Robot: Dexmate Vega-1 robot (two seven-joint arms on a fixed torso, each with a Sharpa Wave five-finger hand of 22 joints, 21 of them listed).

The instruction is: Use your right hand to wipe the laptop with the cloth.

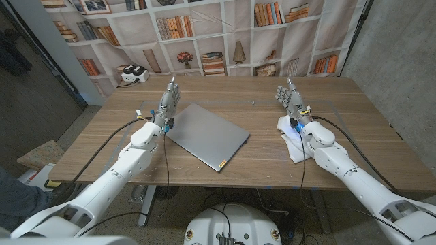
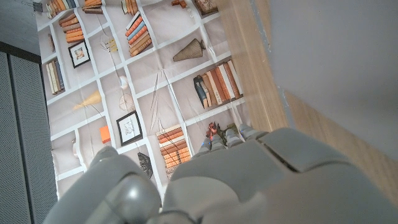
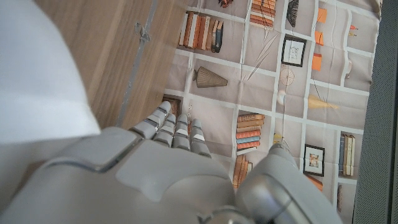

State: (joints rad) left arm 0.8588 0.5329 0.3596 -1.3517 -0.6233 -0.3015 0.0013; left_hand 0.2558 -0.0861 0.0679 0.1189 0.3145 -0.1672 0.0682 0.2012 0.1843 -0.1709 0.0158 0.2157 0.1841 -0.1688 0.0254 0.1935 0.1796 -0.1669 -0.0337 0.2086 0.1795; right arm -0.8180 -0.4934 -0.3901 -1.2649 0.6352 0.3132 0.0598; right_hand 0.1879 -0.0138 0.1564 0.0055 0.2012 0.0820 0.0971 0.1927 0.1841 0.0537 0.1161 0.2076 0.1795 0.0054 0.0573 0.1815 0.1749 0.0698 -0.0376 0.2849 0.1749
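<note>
Both arms come in from the near corners in the head view, and each one ends in a robot hand that stands up over the wooden tabletop [image 1: 340, 102]. On the robot's right, the right robot hand [image 1: 289, 100] stands with its fingers [image 1: 284, 93] straight and a little apart, pointing toward the far edge, and it holds nothing. Its wrist and forearm lie over the white cloth [image 1: 294, 144], which is crumpled on the tabletop near the front edge on the right side; so the cloth is under and behind the hand, closer to the robot than the fingertips, and the fingers do not touch it. In the right wrist view the cloth [image 3: 37, 81] appears as a white mass just beside the back of the right robot hand [image 3: 168, 162]. The gray laptop [image 1: 206, 135] lies closed and flat near the middle of the tabletop, turned at an angle, well apart from the right robot hand and from the cloth. The left robot hand [image 1: 171, 97] stands just beside the far left corner of the laptop, also with fingers straight and slightly spread, and it grips nothing. In the left wrist view the laptop [image 2: 336, 56] shows as a plain gray surface near the left robot hand [image 2: 249, 180]. Behind the tabletop hangs a bookshelf backdrop [image 1: 204, 34].
</note>
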